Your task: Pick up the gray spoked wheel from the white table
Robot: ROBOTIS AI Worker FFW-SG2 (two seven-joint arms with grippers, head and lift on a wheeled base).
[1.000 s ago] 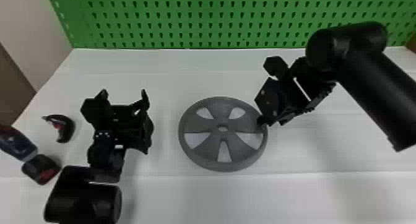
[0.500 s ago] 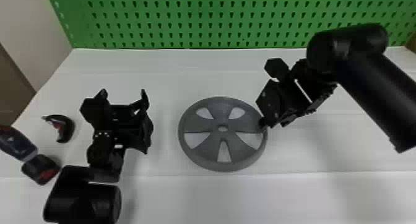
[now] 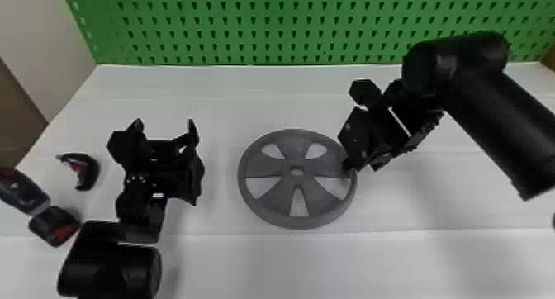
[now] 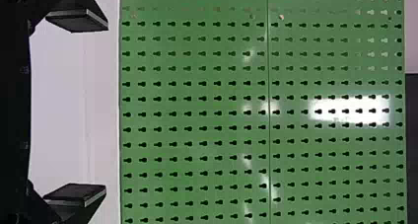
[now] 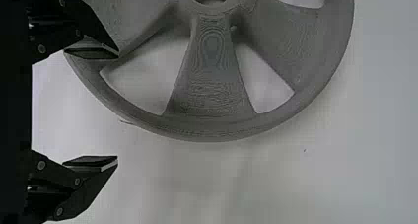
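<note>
the gray spoked wheel (image 3: 299, 147) lies flat on the white table (image 3: 231, 112), between the robot's two grippers; the head view takes in its full round, while the right wrist view picks out fine, grain-like lines on its spokes. there, one finger (image 5: 91, 54) of the right gripper (image 3: 363, 164) overlaps the rim and the other (image 5: 91, 161) is over bare tabletop, the two spread wide with nothing pinched; whether either touches the wheel, the views do not tell. the left wrist view offers a green pegboard (image 3: 247, 21) streaked with glare, beyond the widely parted, empty fingers of the left gripper (image 3: 165, 122). the right arm (image 3: 495, 108) enters from the right edge, bends at a raised joint and angles down to the wheel's right side; the left arm (image 3: 111, 265) comes in from the bottom edge, its gripper aimed toward the board.
</note>
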